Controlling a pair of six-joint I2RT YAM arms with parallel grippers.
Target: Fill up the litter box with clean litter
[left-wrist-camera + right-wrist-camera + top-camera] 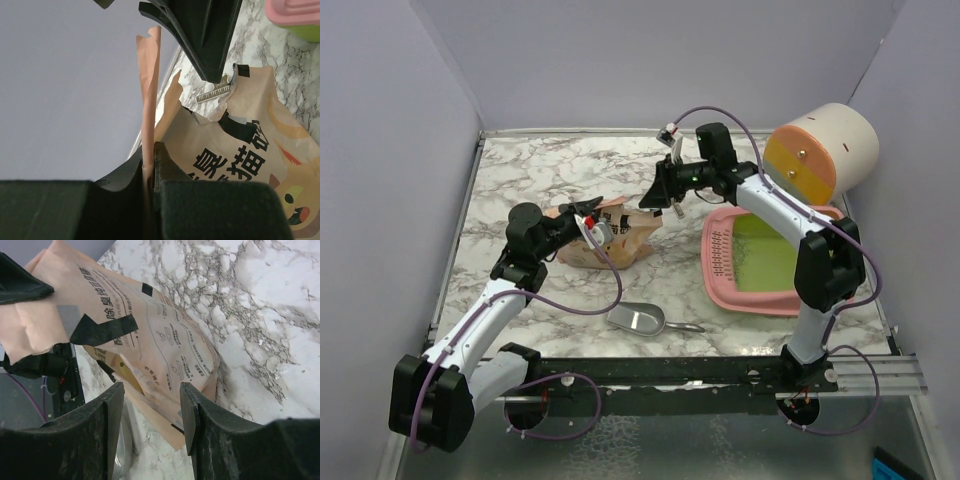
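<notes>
Left jaws had the bag (630, 240) pinched tight by its top edge, right jaws gaped empty just beside the bag. We figured bag-opening step; next, right grabs the opposite edge.

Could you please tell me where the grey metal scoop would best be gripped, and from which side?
The scoop lies flat on the table, its thin handle pointing right. Probably grip that handle from above, closing across it; the bowl looks too wide.
</notes>
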